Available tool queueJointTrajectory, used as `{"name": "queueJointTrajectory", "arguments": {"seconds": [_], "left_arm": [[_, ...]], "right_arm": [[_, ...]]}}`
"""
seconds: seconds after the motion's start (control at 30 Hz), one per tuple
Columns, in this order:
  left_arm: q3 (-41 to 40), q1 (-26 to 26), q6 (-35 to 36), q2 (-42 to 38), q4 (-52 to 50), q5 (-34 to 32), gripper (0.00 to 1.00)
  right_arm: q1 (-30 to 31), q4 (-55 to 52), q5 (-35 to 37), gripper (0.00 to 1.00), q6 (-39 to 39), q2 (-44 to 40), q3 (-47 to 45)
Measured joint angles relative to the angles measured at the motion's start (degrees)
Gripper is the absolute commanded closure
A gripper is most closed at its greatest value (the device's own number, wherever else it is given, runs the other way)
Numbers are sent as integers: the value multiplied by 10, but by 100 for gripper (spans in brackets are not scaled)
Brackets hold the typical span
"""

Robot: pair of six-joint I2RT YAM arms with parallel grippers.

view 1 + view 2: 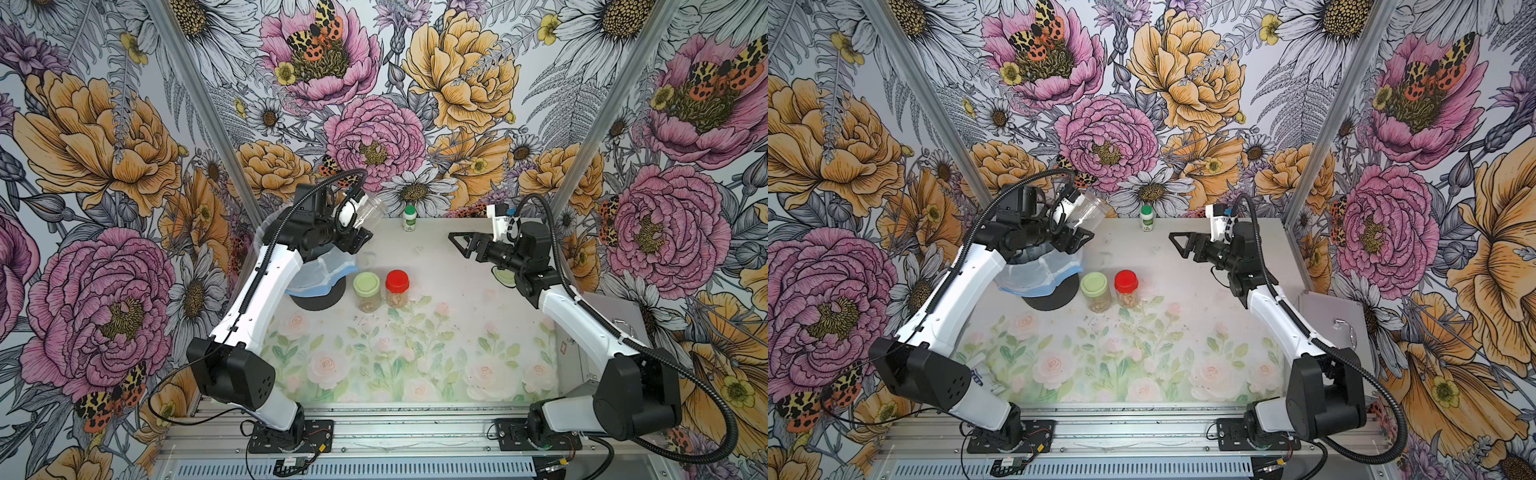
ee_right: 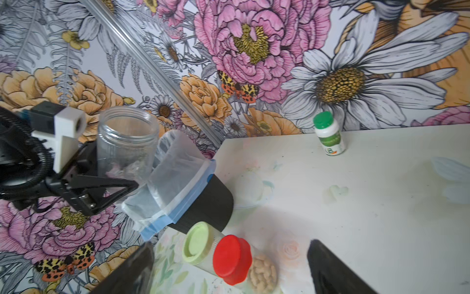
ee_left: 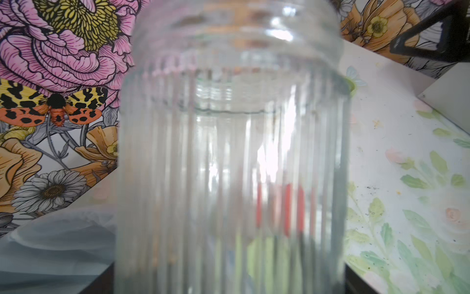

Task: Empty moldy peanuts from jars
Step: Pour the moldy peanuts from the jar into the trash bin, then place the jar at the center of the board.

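Since no nuts can be seen inside it, the lidless ribbed glass jar (image 1: 370, 212) clamped in the left gripper (image 1: 356, 226) is judged emptied; it is held mouth upward just above the bag-lined bin (image 1: 328, 270), presumably where its contents were meant to fall. Between the grippers and lower than both, the green-lidded jar (image 1: 366, 291) and red-lidded jar (image 1: 397, 289) are left standing capped, close side by side, with moldy peanuts (image 2: 262, 276) kept inside. The right gripper (image 1: 459, 245) is held spread wide and empty, a loose pale green lid (image 1: 503, 277) lying just behind and beneath it, probably set down to free the jaws for the next cap.
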Motion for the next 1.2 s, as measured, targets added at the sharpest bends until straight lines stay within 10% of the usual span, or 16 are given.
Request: {"name": "queueJointTrajectory", "arguments": {"seconds": [0.4,1.2], "left_arm": [[-14,-119,-25,-9,80,34,71],[-53,-174,-55,13,157,39,71]], "right_arm": [[97,13,51,2,53,-44,0],[124,111,85,1,113,28,37]]}}
